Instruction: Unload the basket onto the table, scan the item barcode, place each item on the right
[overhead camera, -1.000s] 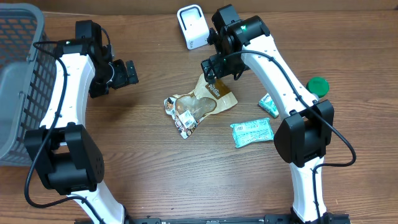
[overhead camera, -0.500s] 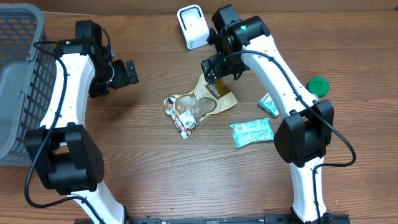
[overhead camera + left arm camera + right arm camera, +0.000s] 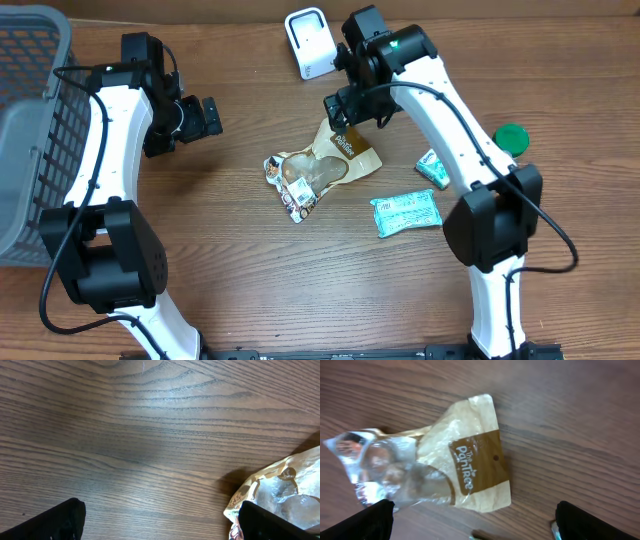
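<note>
A tan and brown snack bag (image 3: pixel 325 165) with a clear end lies flat mid-table. In the right wrist view the bag (image 3: pixel 460 460) shows a "PanTree" label. My right gripper (image 3: pixel 355 108) hovers open well above the bag's brown end, with nothing between its fingers (image 3: pixel 592 522). My left gripper (image 3: pixel 205 117) hangs open over bare wood to the bag's left. In the left wrist view the bag's edge (image 3: pixel 280 485) shows by the right finger (image 3: pixel 280 525). A white barcode scanner (image 3: pixel 309 42) stands at the back. A white barcode label is visible on the bag.
A teal packet (image 3: pixel 405 212) and a smaller teal packet (image 3: pixel 432 168) lie to the right of the bag. A green lid (image 3: pixel 511 137) sits at the far right. A grey wire basket (image 3: pixel 30 130) fills the left edge.
The right arm's lower link has shifted very slightly. Both grippers and all the items stay where they were.
</note>
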Available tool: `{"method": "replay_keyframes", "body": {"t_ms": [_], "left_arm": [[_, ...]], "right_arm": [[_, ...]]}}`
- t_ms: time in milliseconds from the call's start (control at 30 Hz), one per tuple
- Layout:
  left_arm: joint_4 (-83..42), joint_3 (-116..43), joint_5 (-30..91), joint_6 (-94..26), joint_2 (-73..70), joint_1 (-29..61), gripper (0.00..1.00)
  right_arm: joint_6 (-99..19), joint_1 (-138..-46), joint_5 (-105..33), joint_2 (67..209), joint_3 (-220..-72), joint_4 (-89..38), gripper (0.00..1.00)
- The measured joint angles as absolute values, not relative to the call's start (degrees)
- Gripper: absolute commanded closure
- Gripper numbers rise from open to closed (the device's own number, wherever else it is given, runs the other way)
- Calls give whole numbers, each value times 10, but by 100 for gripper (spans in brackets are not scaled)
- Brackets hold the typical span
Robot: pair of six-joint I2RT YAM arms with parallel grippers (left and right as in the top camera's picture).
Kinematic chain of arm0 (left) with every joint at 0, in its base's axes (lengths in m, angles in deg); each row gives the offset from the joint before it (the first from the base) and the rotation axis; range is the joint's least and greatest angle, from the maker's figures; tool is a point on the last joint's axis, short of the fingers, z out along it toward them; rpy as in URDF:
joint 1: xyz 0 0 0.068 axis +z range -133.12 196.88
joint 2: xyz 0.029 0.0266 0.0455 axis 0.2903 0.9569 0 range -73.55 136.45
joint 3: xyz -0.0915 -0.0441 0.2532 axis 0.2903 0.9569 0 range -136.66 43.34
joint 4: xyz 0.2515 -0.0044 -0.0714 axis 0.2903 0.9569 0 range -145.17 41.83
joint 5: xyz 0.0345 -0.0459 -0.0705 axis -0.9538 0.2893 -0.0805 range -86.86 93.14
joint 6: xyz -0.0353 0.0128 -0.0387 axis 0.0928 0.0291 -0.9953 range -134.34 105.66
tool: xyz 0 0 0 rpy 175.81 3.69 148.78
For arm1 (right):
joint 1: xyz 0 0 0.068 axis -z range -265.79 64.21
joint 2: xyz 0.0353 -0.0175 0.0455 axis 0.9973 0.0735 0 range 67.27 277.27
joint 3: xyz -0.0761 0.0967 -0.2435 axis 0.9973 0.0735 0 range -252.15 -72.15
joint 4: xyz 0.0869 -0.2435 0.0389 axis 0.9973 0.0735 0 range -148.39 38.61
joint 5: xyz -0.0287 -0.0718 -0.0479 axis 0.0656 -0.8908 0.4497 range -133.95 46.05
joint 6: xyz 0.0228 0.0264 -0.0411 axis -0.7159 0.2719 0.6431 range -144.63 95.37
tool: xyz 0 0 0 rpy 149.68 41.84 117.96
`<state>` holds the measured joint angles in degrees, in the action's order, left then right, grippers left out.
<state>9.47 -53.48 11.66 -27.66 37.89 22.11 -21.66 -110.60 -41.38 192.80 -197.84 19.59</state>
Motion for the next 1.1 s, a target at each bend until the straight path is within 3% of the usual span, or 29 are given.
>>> {"method": "replay_keyframes", "body": {"t_ms": [800, 1100], "left_arm": [[95, -535, 117, -277, 379, 221, 0], [95, -535, 117, -277, 379, 221, 1]], "right_arm": [[-214, -1114, -493, 1508, -1960, 203, 0], [-214, -1062, -500, 1284, -1778, 158, 0]]}}
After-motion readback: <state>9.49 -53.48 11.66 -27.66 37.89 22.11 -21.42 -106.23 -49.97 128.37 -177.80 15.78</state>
